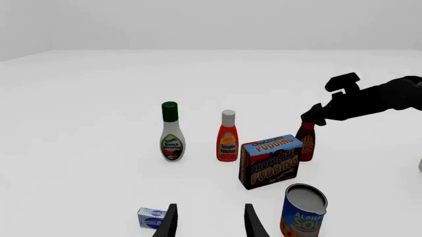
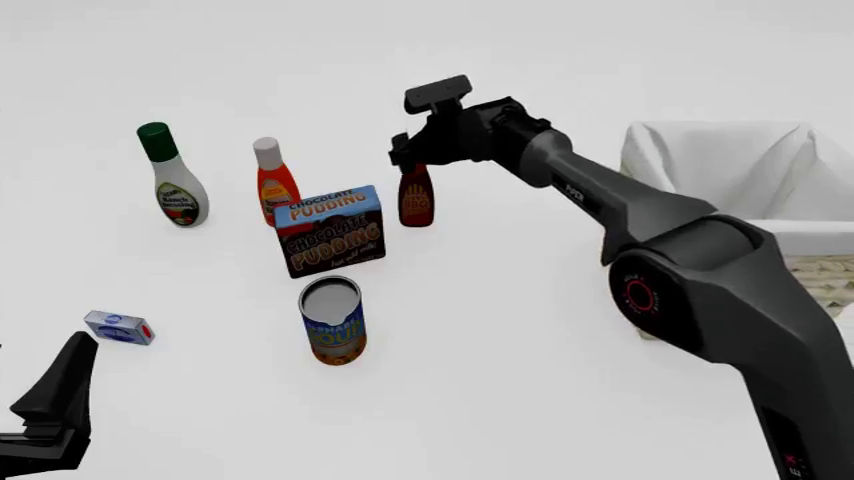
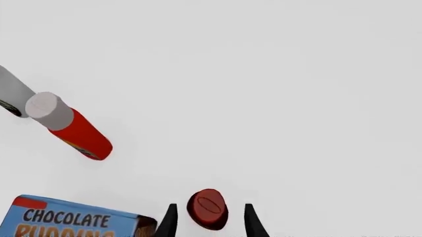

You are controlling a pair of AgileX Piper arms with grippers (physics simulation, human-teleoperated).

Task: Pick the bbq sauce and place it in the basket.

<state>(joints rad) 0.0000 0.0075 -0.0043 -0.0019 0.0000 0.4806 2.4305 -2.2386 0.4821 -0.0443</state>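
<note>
The bbq sauce [image 2: 416,203], a small dark reddish-brown bottle with a dark red cap, stands upright behind the chocolate pudding box. It also shows in the left wrist view [image 1: 306,141]. My right gripper [image 2: 411,160] is open and points down over it. In the right wrist view its fingers [image 3: 168,221] flank the cap [image 3: 207,208] with small gaps on both sides. The basket [image 2: 821,268], woven with a white cloth lining, stands at the right. My left gripper [image 2: 54,395] is open and empty at the near left, and its own wrist view shows it too [image 1: 209,223].
A chocolate pudding box [image 2: 330,231], an orange-red ketchup bottle with a white cap [image 2: 275,183] and a white ranch bottle with a green cap [image 2: 171,178] stand left of the sauce. A soup can [image 2: 332,321] and a small blue-white box [image 2: 118,327] are nearer.
</note>
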